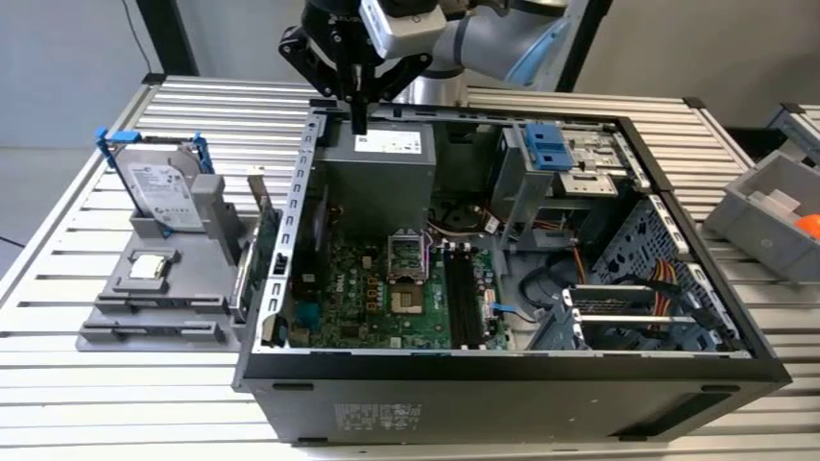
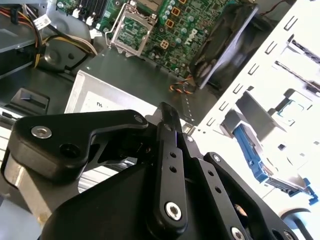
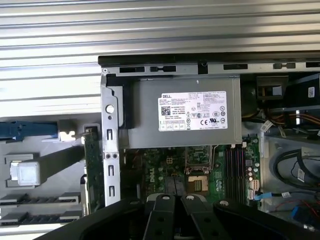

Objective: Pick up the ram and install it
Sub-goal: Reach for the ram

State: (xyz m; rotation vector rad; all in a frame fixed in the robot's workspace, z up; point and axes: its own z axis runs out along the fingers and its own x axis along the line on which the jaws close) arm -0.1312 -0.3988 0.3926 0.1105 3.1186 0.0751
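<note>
Currently the hand [image 1: 360, 125] hangs at the top centre of the exterior view. It points down over the rear rim of the open computer case [image 1: 513, 365], just above the grey power supply [image 1: 378, 192]. Its two fingers [image 2: 169, 165] are drawn together at the tips in both wrist views. In the first wrist view the power supply's labelled face lies beyond those tips.

The ram cannot be placed for sure. The long dark memory slots [image 1: 462, 298] lie on the green motherboard [image 1: 365, 298] in the lower middle of the case, well apart from the hand. Whether a stick sits in one of them cannot be told.

Toward the exterior view's left, a grey holder [image 1: 167, 322] rests on the slatted metal table [image 1: 103, 403], just beside the case. A silver hard drive [image 1: 164, 192] in a blue frame stands upright on it. A green card [image 1: 265, 254] with a metal bracket stands on edge at the holder's side nearest the case. A grey bin [image 1: 769, 216] sits at the right edge of that view.
</note>
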